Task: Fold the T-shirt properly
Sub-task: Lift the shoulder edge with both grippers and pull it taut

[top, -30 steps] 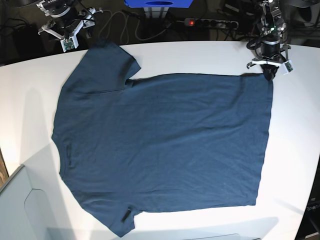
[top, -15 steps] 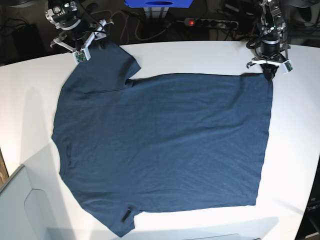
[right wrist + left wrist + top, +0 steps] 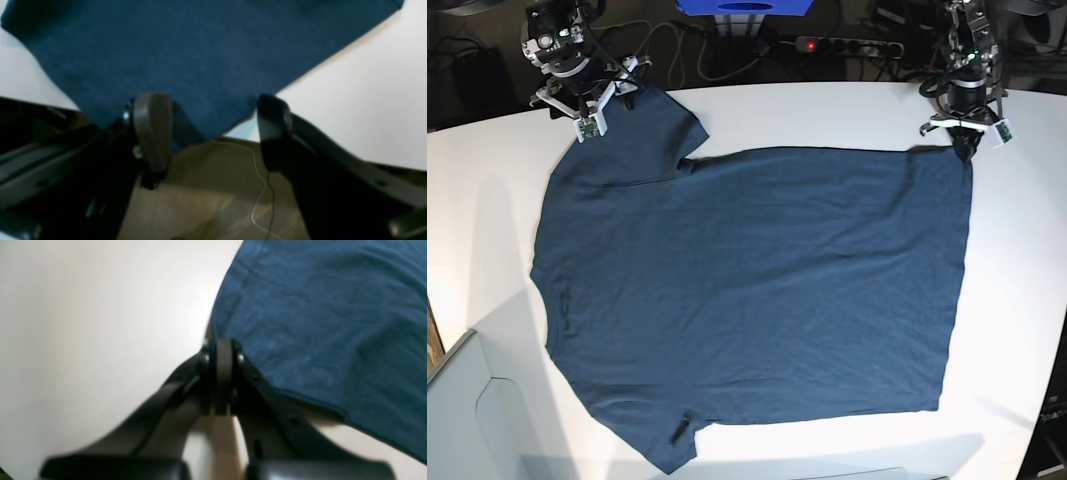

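The dark navy T-shirt [image 3: 757, 290] lies spread flat on the white table [image 3: 1017, 300], neck to the left and hem to the right. My left gripper [image 3: 968, 148] is at the far right hem corner. In the left wrist view [image 3: 220, 353] its fingers are pressed together with that corner of the shirt [image 3: 317, 323] running in between them. My right gripper [image 3: 595, 102] is at the far left sleeve. In the right wrist view [image 3: 213, 130] it is open, its fingers either side of the sleeve's edge [image 3: 200, 60] at the table's rim.
A power strip [image 3: 847, 45] with a red light, cables and a blue object [image 3: 742, 8] lie behind the far table edge. A grey box [image 3: 467, 420] stands at the front left corner. Floor [image 3: 206, 200] shows below the table rim under the right gripper.
My right arm has moved in from beyond the far left table edge onto the sleeve. The left arm and the shirt have not moved.
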`<move>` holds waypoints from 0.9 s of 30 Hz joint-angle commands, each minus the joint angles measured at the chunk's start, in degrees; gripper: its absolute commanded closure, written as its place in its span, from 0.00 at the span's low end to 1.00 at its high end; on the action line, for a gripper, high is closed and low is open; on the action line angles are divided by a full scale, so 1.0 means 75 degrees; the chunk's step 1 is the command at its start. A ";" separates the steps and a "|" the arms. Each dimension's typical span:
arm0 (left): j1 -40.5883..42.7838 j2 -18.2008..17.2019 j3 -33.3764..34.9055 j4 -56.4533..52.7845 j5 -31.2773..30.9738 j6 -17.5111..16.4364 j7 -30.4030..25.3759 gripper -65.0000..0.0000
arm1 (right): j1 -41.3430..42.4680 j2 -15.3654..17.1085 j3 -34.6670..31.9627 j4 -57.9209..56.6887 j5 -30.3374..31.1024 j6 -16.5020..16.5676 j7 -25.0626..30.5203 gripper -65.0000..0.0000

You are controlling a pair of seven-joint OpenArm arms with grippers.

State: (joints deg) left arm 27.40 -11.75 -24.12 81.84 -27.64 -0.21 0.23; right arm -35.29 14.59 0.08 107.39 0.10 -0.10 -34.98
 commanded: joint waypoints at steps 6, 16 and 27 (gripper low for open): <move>0.0069 -0.0057 -0.0013 0.0077 0.0022 0.0022 0.0022 1.00 | -0.0025 0.0088 0.0019 -0.0025 -0.0031 0.0042 0.0028 0.47; 0.0069 -0.0057 -0.0025 0.0077 0.0022 0.0022 0.0022 1.00 | 0.0116 0.0100 0.0066 -0.0013 -0.0042 0.0042 0.0028 1.00; 0.0502 -0.0080 -0.0084 0.0522 0.0022 0.0022 0.0022 1.00 | -0.0200 0.0182 0.0089 0.1335 -0.0757 0.0042 0.0028 1.00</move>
State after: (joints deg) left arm 30.55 -11.75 -24.34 84.73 -27.38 -0.03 1.58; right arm -36.32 15.57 0.56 116.40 -5.52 -0.10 -35.75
